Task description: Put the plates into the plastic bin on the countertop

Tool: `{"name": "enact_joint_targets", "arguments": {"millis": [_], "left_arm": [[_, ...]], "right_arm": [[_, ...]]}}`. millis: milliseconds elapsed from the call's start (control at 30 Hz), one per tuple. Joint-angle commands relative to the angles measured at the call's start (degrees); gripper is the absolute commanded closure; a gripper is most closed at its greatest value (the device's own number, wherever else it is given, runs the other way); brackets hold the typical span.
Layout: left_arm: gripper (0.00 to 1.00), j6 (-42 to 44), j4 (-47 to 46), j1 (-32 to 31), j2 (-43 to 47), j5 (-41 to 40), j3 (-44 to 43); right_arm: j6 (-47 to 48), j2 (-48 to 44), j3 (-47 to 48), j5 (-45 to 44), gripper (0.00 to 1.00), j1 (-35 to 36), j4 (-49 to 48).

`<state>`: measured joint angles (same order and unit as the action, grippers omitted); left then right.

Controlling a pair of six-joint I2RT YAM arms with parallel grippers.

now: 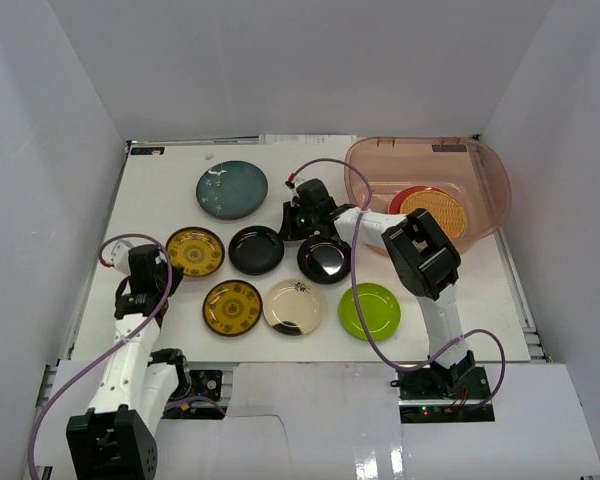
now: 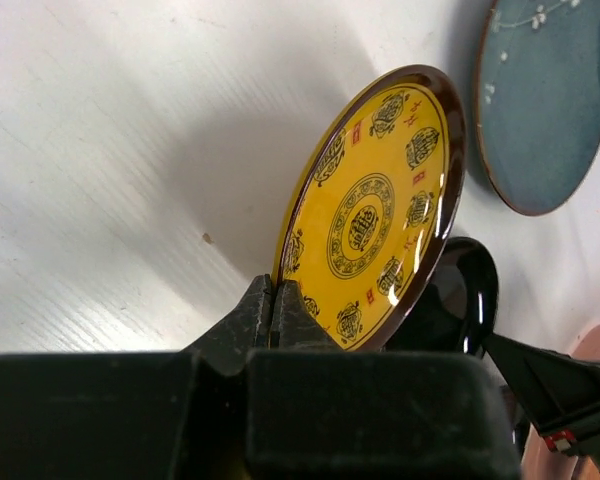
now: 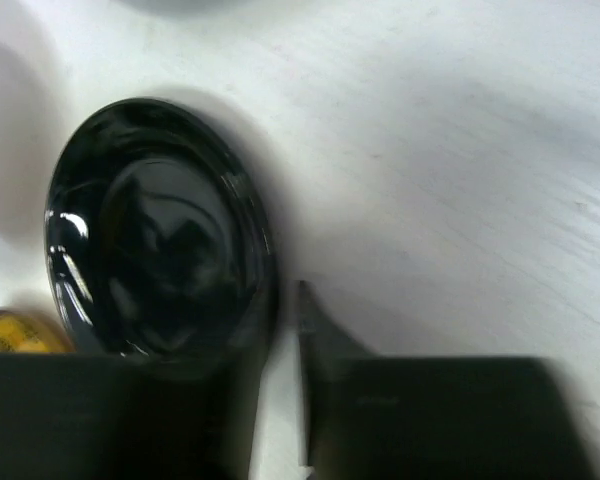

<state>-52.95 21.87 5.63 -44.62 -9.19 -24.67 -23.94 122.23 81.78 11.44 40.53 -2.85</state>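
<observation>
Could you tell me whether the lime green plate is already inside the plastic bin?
No, the lime green plate lies on the countertop, apart from the plastic bin.

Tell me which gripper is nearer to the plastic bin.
Right. The right gripper sits just left of the plastic bin, by a black plate. The left gripper is far across the countertop, shut on a yellow patterned plate's rim.

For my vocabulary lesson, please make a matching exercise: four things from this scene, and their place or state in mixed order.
1 teal plate
2 woven plate
3 lime green plate
4 left gripper

A in the plastic bin
B shut on a yellow plate
C far side of the countertop
D near side of the countertop

Pairs: 1-C, 2-A, 3-D, 4-B
</observation>
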Motion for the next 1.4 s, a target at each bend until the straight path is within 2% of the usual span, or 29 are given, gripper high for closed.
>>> {"name": "enact_joint_targets", "arguments": {"millis": [0,33,267,367,400,467,500,567,600,633,767,800,1000,1133,1200,1233,1267,1333,1367], "left_arm": [[1.0,2.8,1.2,-1.1,1.4,0.6,-5.6],[1.0,3.4,1.5,-1.6,1.4,0.7,-7.4],[1.0,6.0,0.3,-3.8,1.0,8.5,-20.6],[1.0,5.2,-3.5,-4.7,0.6,16.1,-21.8],[1.0,4.8,-4.8,-4.7,-0.1,20.6,-21.8],[1.0,2.9,-9.2,-6.2,-0.6,24.5,-21.5],[1.0,2.3,-11.1,-7.6,-0.7,27.4,-21.0],[1.0,1.1,-14.2,-9.0,-1.7,28.2,-21.3],[1.0,0.9,-15.2,-10.9,-2.0,28.3,-21.9],[1.0,1.0,-16.4,-11.9,-3.4,28.4,-22.5],[1.0,1.4,-19.4,-19.1,-8.8,27.3,-26.6],[1.0,1.8,-19.8,-22.8,-10.2,26.5,-29.0],[1.0,6.2,-21.1,-35.8,-25.8,23.3,-40.9],[1.0,7.6,-21.0,-41.0,-36.7,22.1,-50.5],[1.0,7.8,-20.6,-43.3,-42.8,21.2,-55.9],[1.0,7.8,-20.4,-43.9,-44.9,21.1,-57.7],[1.0,7.9,-20.0,-44.4,-47.1,20.8,-61.5],[1.0,7.1,-19.1,-45.3,-53.3,20.2,-65.0],[1.0,6.7,-18.5,-46.0,-55.4,20.4,-68.8]], "right_arm": [[-1.3,-0.8,1.2,0.5,0.88,0.3,-0.9],[-1.5,-1.5,0.5,0.5,0.92,0.3,-2.1],[-1.7,-15.6,-0.7,-0.9,0.92,-1.2,-4.5],[-3.4,-23.0,-3.4,0.5,0.92,-5.0,-6.5],[-4.4,-25.0,-4.2,1.6,0.92,-8.0,-6.8],[-5.1,-30.4,-6.1,2.4,0.92,-11.9,-7.5],[-5.2,-32.0,-7.8,2.6,0.92,-16.5,-7.5],[-7.3,-35.7,-9.6,4.4,0.92,-22.0,-7.5],[-8.0,-36.8,-11.2,6.3,0.92,-27.8,-7.4],[-8.4,-38.5,-12.1,6.2,0.92,-30.7,-7.4],[-5.9,-40.1,-15.7,-1.9,0.92,-41.3,-3.0],[-5.6,-40.1,-17.6,-2.6,0.92,-44.8,-2.3],[-3.9,-39.0,-23.2,-9.7,0.92,-50.0,-1.5],[-3.8,-38.2,-24.7,-13.4,0.92,-50.4,-1.1],[-4.3,-38.5,-24.4,-13.3,0.73,-50.7,-0.5],[-4.4,-38.7,-24.0,-12.2,0.58,-51.0,-0.1],[-4.6,-39.3,-22.7,-10.6,0.34,-51.3,0.4],[-5.3,-41.7,-21.1,-8.1,0.22,-52.0,1.4],[-5.7,-42.9,-19.5,-7.1,0.22,-52.8,2.1]]}}
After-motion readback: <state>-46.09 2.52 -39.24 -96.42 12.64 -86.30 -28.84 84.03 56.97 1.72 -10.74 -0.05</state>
